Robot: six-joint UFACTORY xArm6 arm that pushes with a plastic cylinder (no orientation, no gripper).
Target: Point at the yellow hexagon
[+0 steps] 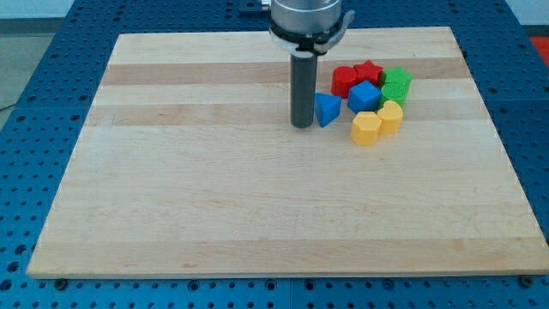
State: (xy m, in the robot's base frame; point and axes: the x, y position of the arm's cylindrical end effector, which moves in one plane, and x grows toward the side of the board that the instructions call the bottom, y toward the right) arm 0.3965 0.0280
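Pincer state is something I cannot tell, since my arm ends in a plain dark rod and no jaws show anywhere. Its lower end, my tip [302, 125], sits on the wooden desk [214, 206] a little toward the top edge and right of the middle. Just on the tip's right, touching or nearly touching the rod, is the blue triangle [327, 109].

Further toward the right edge sits the rest of the cluster. The yellow hexagon [366, 128] is the block nearest the bottom edge of the group, apart from my tip with the blue triangle lying up and between. Beside it on the right is a second yellow block [390, 116], its shape unclear. Above them is the blue cube [364, 96], then a red block [345, 80] and a red star [369, 71] closest to the top edge. Two green blocks [396, 84] stand at the cluster's right side.
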